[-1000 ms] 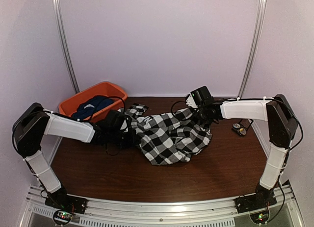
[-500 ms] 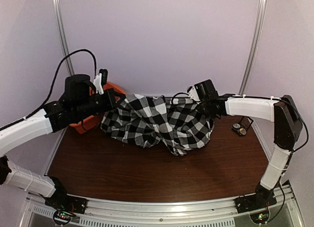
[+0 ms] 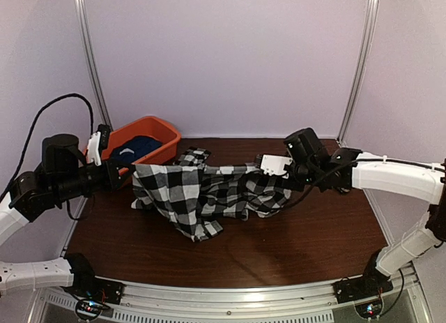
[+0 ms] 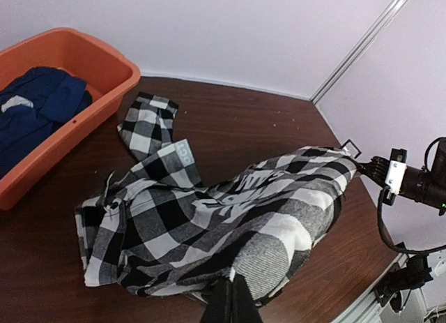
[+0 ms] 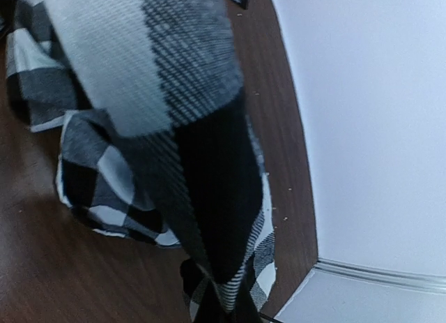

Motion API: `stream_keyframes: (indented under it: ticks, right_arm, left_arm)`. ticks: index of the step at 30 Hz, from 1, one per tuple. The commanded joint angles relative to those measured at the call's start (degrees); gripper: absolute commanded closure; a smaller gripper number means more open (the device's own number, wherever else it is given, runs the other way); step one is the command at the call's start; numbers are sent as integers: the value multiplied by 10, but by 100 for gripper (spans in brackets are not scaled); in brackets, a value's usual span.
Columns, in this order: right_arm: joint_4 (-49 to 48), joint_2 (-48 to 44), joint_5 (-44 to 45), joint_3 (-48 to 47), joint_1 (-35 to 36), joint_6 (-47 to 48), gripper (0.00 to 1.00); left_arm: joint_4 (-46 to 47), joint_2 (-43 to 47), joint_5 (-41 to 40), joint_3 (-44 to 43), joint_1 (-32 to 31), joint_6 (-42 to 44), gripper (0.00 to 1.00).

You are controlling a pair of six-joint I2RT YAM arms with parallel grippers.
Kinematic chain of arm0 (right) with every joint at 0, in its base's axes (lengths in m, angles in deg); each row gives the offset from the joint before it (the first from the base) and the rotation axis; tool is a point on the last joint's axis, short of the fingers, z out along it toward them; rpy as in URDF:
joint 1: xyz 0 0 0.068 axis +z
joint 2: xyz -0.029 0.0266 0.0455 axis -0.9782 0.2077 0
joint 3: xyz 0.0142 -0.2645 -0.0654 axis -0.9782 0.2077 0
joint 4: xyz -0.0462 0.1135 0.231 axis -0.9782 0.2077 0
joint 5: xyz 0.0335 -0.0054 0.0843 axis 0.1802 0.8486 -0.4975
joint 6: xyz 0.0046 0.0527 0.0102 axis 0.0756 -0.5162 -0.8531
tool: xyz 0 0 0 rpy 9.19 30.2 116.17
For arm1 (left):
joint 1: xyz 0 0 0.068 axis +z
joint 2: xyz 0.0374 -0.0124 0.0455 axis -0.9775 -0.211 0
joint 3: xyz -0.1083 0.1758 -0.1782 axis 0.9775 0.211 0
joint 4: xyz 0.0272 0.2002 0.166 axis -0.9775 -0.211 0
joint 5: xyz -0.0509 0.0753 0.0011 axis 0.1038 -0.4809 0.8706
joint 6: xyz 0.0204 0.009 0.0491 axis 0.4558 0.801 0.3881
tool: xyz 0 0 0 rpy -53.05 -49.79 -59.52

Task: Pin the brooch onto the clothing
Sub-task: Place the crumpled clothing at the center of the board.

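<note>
The clothing [image 3: 198,194], a black-and-white checked shirt, is stretched between both grippers, its lower folds resting on the table. My left gripper [image 3: 127,171] is shut on its left edge. In the left wrist view those fingers [image 4: 233,303] pinch the fabric [image 4: 209,218], and white block lettering [image 4: 237,197] shows on the checked fabric. My right gripper [image 3: 267,173] is shut on the right edge. In the right wrist view the shirt [image 5: 195,128] hangs from its closed tips [image 5: 230,314]. The brooch is out of view.
An orange bin [image 3: 162,131] at the back left holds a dark navy garment [image 3: 132,147]; the left wrist view shows the bin [image 4: 104,54] too. White walls with metal corner rails [image 3: 359,65] close in the brown table [image 3: 293,232].
The shirt was raised off the table and stretched out. My left gripper has since dropped and pulled left, and my right has come forward. The shirt now hangs lower between them.
</note>
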Motion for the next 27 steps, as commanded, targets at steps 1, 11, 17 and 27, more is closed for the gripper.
stream_keyframes:
  ticks: [1,11,17,27]
  right_arm:
    - [128,0,-22,32,34,5,99]
    - [238,45,-127,34,67,-45,99]
    - [282,72,-134,32,82,-49,89]
    - [278,42,-120,-8,74,-54,47]
  left_arm:
    - [-118,33,-33,46,4,-24,100]
    - [-160,-54,31,82,0,-48,100]
    - [-125,-81,174,88,-1,-11,96]
    - [-152,-48,178,-13,0,59,3]
